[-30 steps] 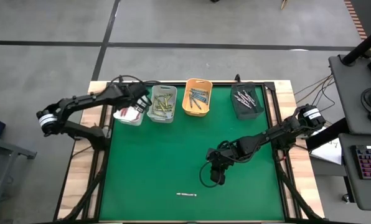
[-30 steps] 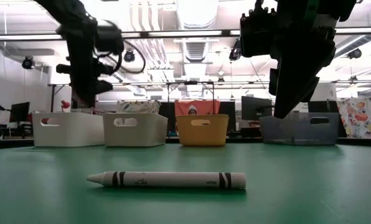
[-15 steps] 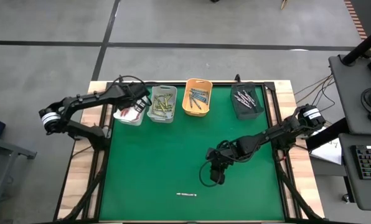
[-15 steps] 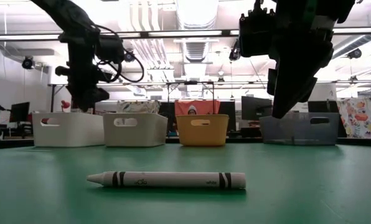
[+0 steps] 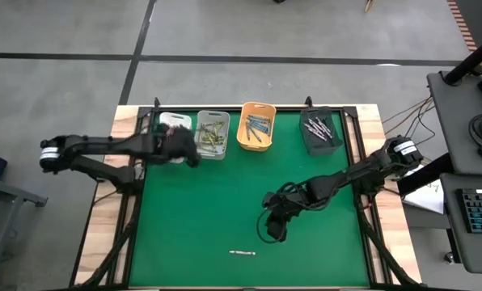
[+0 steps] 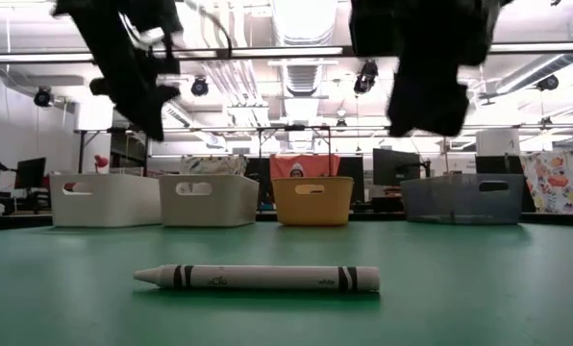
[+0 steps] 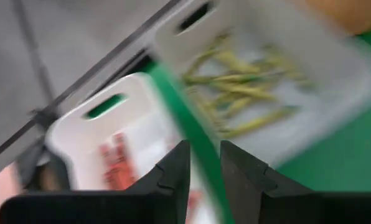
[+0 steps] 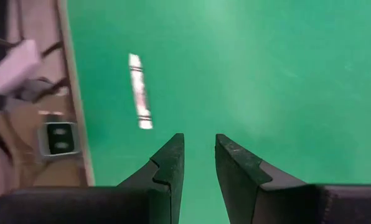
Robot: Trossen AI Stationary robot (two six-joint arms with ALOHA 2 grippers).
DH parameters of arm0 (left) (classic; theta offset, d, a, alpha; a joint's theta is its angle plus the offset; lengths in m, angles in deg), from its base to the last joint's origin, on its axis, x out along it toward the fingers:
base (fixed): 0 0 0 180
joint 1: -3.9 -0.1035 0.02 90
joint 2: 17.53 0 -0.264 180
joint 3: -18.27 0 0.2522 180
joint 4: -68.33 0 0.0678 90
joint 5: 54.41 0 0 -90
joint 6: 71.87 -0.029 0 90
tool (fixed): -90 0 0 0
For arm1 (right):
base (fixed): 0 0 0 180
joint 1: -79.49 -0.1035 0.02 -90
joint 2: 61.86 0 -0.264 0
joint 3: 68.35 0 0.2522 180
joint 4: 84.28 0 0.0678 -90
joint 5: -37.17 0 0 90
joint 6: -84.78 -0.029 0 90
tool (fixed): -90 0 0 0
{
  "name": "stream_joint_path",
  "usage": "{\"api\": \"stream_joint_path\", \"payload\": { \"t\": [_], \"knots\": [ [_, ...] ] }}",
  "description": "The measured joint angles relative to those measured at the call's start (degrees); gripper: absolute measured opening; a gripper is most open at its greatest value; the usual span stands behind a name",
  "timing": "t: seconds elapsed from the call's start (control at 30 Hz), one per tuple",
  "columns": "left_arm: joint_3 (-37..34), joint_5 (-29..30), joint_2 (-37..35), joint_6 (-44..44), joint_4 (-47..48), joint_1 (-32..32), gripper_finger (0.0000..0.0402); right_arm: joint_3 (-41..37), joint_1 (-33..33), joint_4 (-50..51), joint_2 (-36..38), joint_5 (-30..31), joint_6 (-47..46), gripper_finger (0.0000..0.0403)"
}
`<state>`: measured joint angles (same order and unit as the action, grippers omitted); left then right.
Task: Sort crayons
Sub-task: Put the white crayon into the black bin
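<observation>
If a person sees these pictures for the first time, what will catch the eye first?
A lone white crayon lies on the bare green table, near its front edge. Behind it, four bins stand in a row along the far edge: white, grey, orange and dark.

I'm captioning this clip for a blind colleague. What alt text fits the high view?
Seen from above, one white crayon lies alone near the front of a green table. Four small bins line the far edge: white, grey, orange and black. The left gripper is beside the white bin; the right gripper hangs over mid-table.
</observation>
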<state>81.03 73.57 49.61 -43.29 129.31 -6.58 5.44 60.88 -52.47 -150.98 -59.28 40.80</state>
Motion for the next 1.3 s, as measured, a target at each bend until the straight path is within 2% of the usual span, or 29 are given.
{"api": "stream_joint_path", "payload": {
  "t": [0.1, 0.23, 0.47, 0.63, 0.83, 1.13, 1.3],
  "knots": [
    [0.0, 1.0, -2.3, 3.8, -0.3, 8.8, 0.0071, 2.7, -1.4, -0.2, 0.0, 0.1, -0.6, 0.0079],
    [0.0, 5.3, -4.1, 9.3, -1.7, 21.7, 0.0071, 6.9, -3.6, 0.3, -1.3, 1.6, -1.8, 0.0079],
    [0.0, 20.2, -3.8, 14.0, -9.0, 44.5, 0.0071, 15.6, -6.2, 5.7, -7.4, 5.0, -2.1, 0.0079],
    [0.0, 30.4, -2.9, 13.8, -16.2, 55.5, 0.0071, 23.3, -7.5, 14.2, -13.7, 5.2, -2.1, 0.0079],
    [0.0, 35.7, -1.5, 13.7, -21.3, 60.6, 0.0071, 31.4, -9.3, 23.4, -21.0, 5.4, -2.1, 0.0079],
    [0.0, 36.1, 1.8, 13.7, -24.3, 60.9, 0.0071, 38.2, -11.0, 25.5, -29.1, 7.1, 1.8, 0.0079],
    [0.0, 36.1, 2.9, 13.7, -24.8, 60.9, 0.0071, 41.3, -10.9, 26.0, -32.0, 10.6, 5.9, 0.0079]
  ]
}}
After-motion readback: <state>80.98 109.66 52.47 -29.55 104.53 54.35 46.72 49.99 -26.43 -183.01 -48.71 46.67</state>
